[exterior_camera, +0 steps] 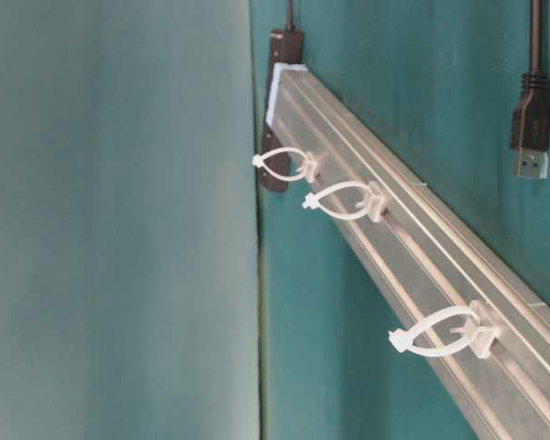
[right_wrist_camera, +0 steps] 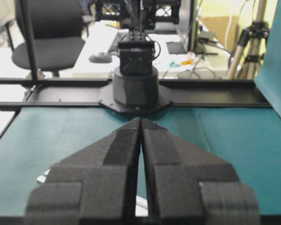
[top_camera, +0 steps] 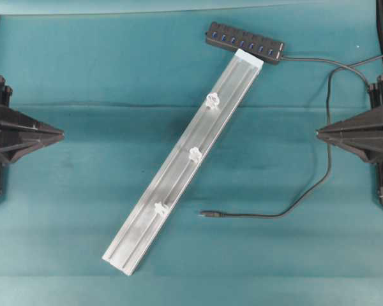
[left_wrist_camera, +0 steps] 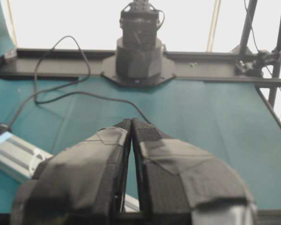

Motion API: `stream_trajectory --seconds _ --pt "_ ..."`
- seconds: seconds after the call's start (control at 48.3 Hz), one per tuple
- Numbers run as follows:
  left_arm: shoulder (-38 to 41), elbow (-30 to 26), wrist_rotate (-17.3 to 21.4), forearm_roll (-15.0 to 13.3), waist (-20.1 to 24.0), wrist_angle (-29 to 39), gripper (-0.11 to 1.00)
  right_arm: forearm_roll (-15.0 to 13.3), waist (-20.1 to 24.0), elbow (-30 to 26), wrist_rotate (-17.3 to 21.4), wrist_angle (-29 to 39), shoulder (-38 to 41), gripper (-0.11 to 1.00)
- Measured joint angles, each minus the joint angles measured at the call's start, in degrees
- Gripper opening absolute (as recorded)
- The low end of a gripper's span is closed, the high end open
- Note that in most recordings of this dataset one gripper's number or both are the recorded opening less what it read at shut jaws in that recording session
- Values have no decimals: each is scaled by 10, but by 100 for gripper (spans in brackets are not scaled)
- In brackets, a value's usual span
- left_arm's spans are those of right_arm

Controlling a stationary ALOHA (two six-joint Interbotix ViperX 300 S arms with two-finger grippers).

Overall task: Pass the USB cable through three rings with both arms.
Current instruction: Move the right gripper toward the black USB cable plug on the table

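Observation:
The black USB cable runs from the hub down the right side of the cloth and ends in a small plug lying right of the rail's lower half. Three whitish rings sit spaced along the rail, and none has the cable through it. They also stand out as loops in the table-level view. My left gripper rests at the left edge, shut and empty. My right gripper rests at the right edge, shut and empty.
A long silver rail lies diagonally across the teal cloth. The black multi-port hub with blue sockets sits at its far end. A tall teal backdrop stands beside the rail in the table-level view.

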Motion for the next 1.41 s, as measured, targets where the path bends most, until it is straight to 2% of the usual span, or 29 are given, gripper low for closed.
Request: stream_trajectory --seconds 0.041,0.145,0.29,0.352,0.601,0.725,0.995,1.14,1.264,1.326,1.409 --pt "3 0 -2 2 0 0 13 0 -1 -1 0 0 2 9" --pt "11 -18 -18 4 0 -2 -1 16 -9 -3 1 0 17 0" --pt "25 -49 -24 7 -1 7 -2 59 -11 -10 30 19 55 0" --pt "36 -64 -26 7 -1 26 -2 66 -11 -17 46 43 69 0" --pt "83 -103 -29 8 -8 54 -2 69 -7 -75 108 207 127 0" --pt "107 -116 -28 8 -15 56 -2 70 -3 -97 131 260 153 0" --pt "153 -134 -29 8 -32 60 -2 70 16 -145 134 362 249 0" --pt "167 -140 -29 9 -38 76 -2 70 22 -201 134 433 323 1" --pt "172 -141 -29 9 -38 79 -2 67 26 -250 132 481 374 8" --pt "175 -141 -31 8 -37 79 -2 65 26 -277 131 500 398 18" --pt "178 -141 -36 8 -38 80 -2 64 27 -301 131 517 425 37"
